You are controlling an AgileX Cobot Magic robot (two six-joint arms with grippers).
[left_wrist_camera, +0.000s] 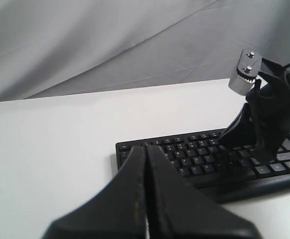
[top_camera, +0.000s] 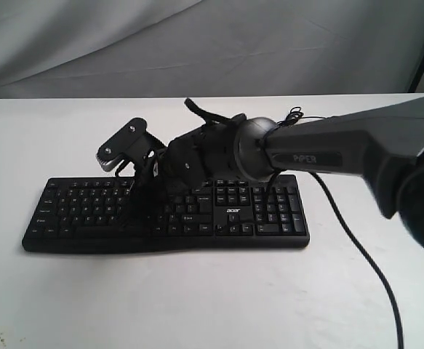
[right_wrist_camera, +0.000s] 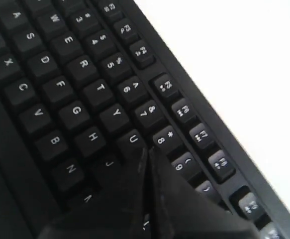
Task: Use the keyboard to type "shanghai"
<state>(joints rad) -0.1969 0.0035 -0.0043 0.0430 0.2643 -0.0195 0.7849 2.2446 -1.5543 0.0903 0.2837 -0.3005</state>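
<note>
Risk: black right gripper (right_wrist_camera: 145,158), fingers pinched together, hangs its tip on the U/J seam of the wide flat black keyboard (top_camera: 88,218), so a push might catch two keys.
Left gripper (left_wrist_camera: 145,152): pinched together too, off the keyboard's left end.
Pointing: flat on the white table (top_camera: 197,305), long axis left-right in exterior view, spacebar edge nearest, function row farthest.

The gripper (right_wrist_camera: 145,158), fingers pressed together, has its tip over the keyboard (right_wrist_camera: 75,79), just beside the U and J keys. White counter (right_wrist_camera: 244,55) lies beyond.
</note>
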